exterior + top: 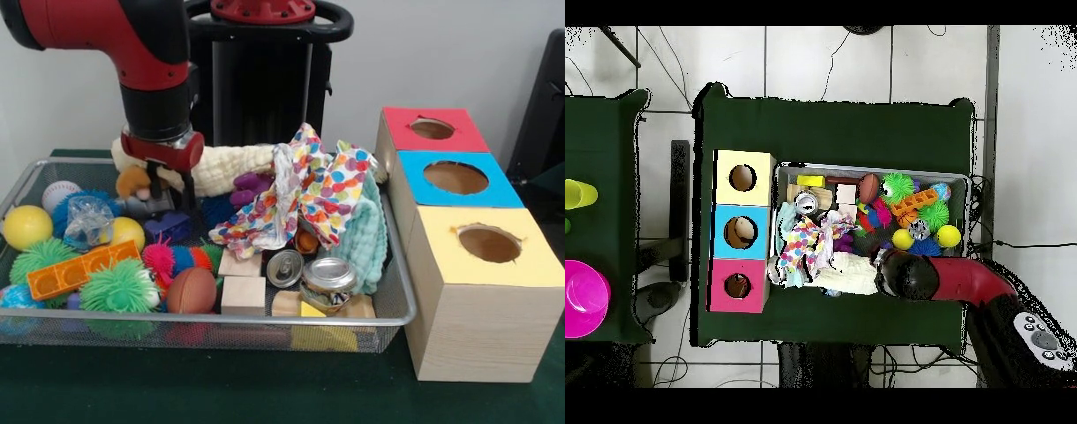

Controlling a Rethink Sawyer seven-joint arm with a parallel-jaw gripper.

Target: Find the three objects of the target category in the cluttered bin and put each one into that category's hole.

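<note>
- In the front view we see the tool [172, 196] low in the far left part of the bin [402, 291], among the toys. Its two dark fingers point down with a wide gap between them, so we judge it nearly fully open. We cannot see anything held between them.
- Just beside the tool, on its left in the front view, there is an orange-tan figure [132, 182]. It touches or almost touches the left finger; we cannot tell which. We judge this is one of the three objects the task wants.
- The figure lies against the cream cloth [225, 168] at the far rim, a little higher than the fingertips. Its long axis we cannot read, because the arm hides part of it.
- The coming move turns on this relation: the figure is to the side of the tool, not between the fingers. We think the tool must shift a little toward the picture's left before it can close on the figure.
- We do not see the duck or the tiger; they may lie under the spotted cloth [296, 199] or the other toys.
- The three boxes with holes stand outside the bin at the picture's right: red box [402, 140], blue box [503, 187], yellow box [538, 261]. They are well apart from the tool, across the whole bin.
- In the overhead view the arm covers the tool.
</note>
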